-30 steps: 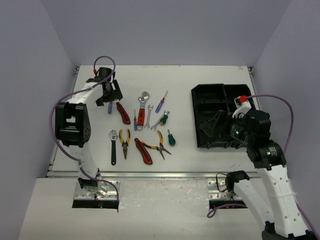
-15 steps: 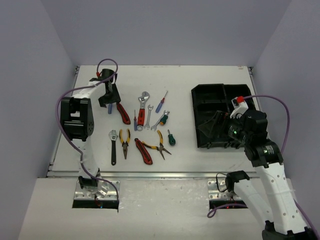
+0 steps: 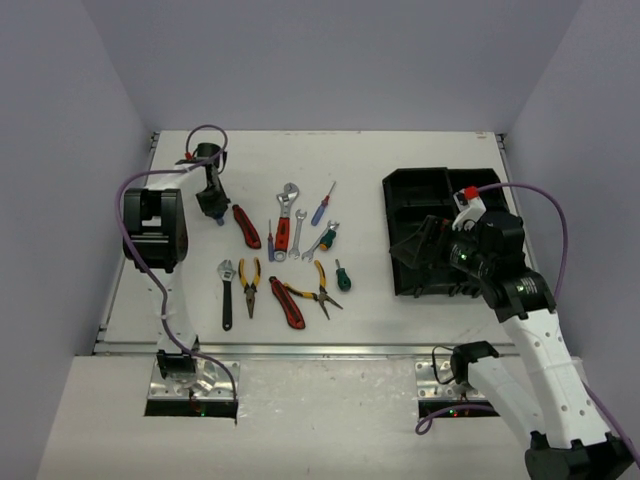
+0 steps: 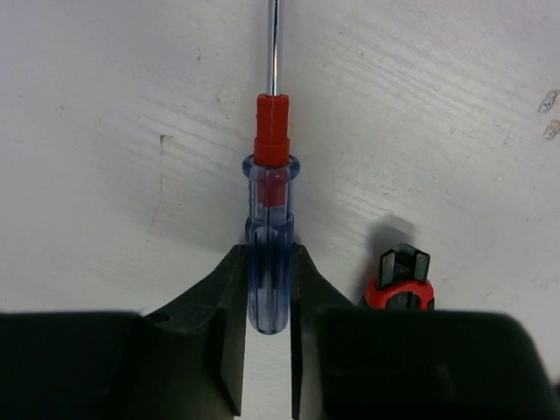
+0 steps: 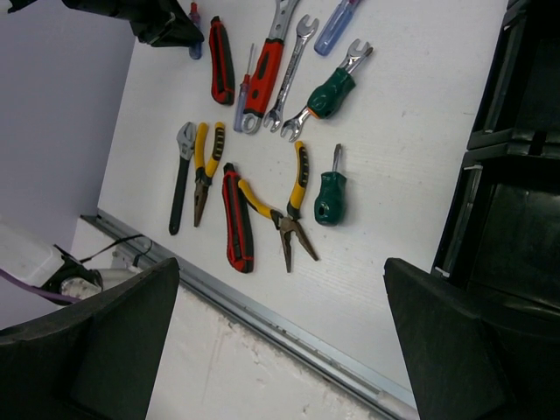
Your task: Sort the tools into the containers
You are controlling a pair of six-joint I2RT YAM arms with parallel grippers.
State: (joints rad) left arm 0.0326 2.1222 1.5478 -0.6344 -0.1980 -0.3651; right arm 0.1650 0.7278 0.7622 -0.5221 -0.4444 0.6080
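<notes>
Left arm: stretched to your white worktop's [image 3: 400, 150] far left, left gripper [image 4: 267, 255] pointing down, pinching the blue clear-plastic screwdriver [image 4: 270, 175] lying flat there | Right arm: elbow bent, right gripper [image 5: 278, 289] spread wide above the black plastic organiser tray's [image 3: 430, 190] left edge.

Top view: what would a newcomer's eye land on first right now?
The bright scatter of red, yellow and green hand tools left of centre on the white table, and the black organiser tray at right. At far left, the left gripper pinches a blue-handled screwdriver.
</notes>
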